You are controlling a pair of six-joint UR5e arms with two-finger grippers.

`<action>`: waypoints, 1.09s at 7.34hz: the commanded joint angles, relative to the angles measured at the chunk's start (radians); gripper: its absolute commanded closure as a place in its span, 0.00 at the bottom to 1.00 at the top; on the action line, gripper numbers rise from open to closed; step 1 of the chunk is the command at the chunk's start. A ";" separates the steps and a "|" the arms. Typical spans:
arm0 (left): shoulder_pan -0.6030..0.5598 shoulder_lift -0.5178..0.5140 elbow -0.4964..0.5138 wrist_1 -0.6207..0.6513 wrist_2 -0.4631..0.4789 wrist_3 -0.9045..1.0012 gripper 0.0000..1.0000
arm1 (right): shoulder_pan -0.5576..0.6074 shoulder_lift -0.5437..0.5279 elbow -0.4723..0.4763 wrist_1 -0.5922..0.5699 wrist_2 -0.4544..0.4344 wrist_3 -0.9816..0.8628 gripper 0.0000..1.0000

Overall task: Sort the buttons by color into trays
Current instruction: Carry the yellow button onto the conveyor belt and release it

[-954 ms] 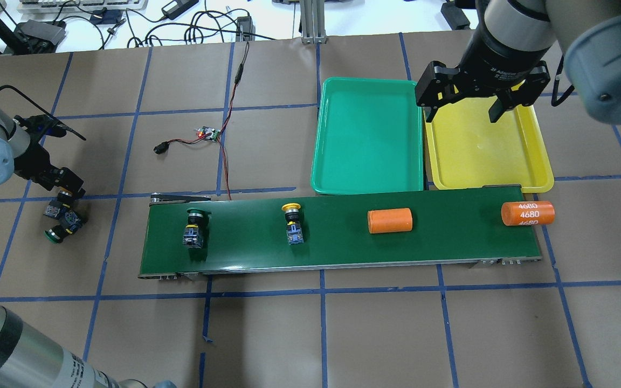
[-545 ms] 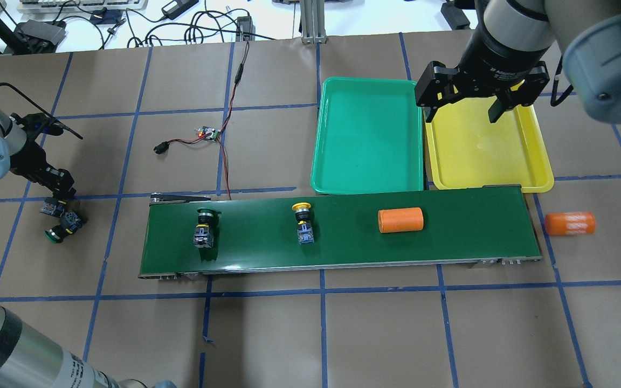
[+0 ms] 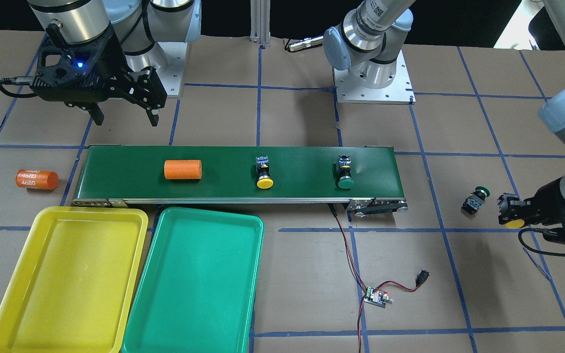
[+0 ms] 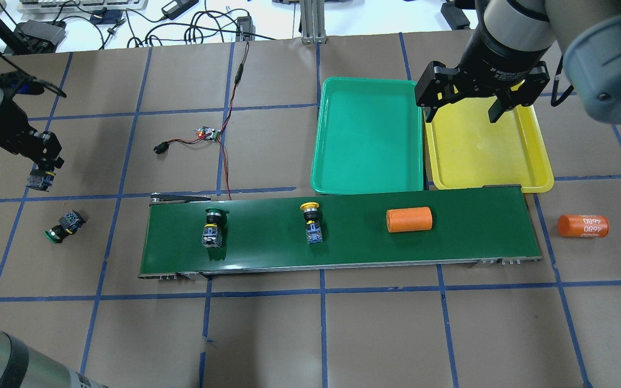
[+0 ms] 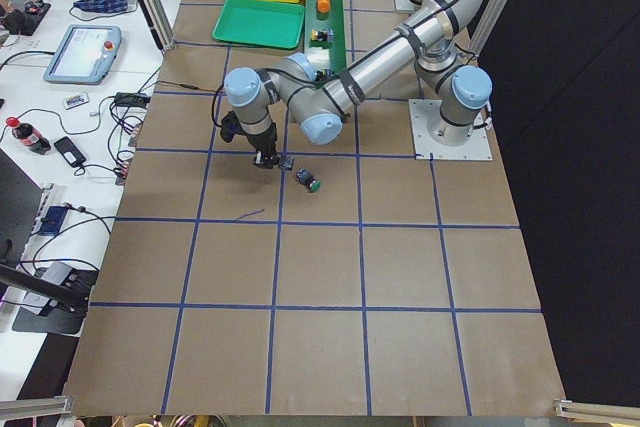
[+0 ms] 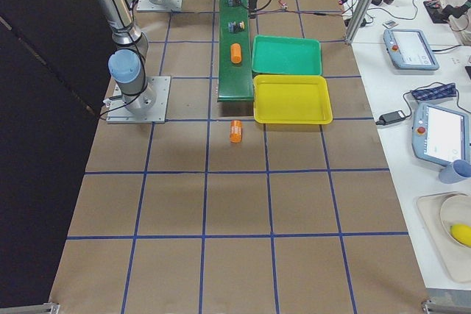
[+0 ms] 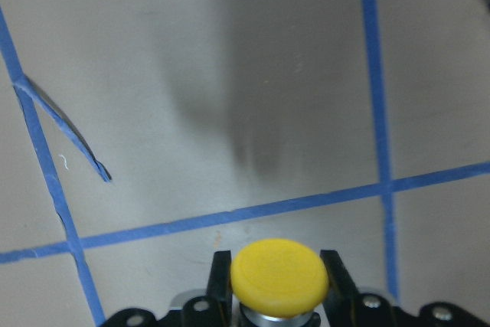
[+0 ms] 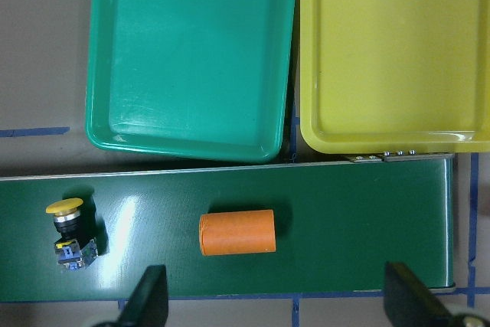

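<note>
My left gripper point(image 4: 42, 168) is shut on a yellow-capped button point(image 7: 279, 277) and holds it above the table, left of the belt. A green button point(image 4: 62, 226) lies on its side on the table below it. On the dark green belt point(image 4: 450, 242) lie a green button point(image 4: 212, 229) and a yellow button point(image 4: 311, 222). My right gripper point(image 4: 464, 110) hangs open and empty high over the right part of the belt. The green tray point(image 4: 367, 134) sits beside the yellow tray. Both trays hold nothing.
A plain orange cylinder point(image 4: 408, 220) lies on the belt to the right of the buttons. An orange cylinder marked 4680 point(image 4: 583, 226) lies on the table past the belt's right end. A small circuit board with red wires point(image 4: 208, 133) sits behind the belt.
My left gripper has risen off the table with the yellow button. The belt carried its two buttons and the plain cylinder rightward. The 4680 cylinder dropped off the belt's end and rolled right.
</note>
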 commanded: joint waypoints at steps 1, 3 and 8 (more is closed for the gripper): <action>-0.140 0.078 0.012 -0.132 0.000 -0.273 1.00 | 0.000 0.001 0.000 0.000 0.000 0.000 0.00; -0.208 0.102 -0.042 -0.137 -0.003 -0.357 1.00 | 0.000 0.001 0.000 0.000 0.000 0.000 0.00; -0.340 0.143 -0.252 -0.105 -0.003 -0.519 1.00 | 0.000 0.001 0.000 0.000 0.000 0.000 0.00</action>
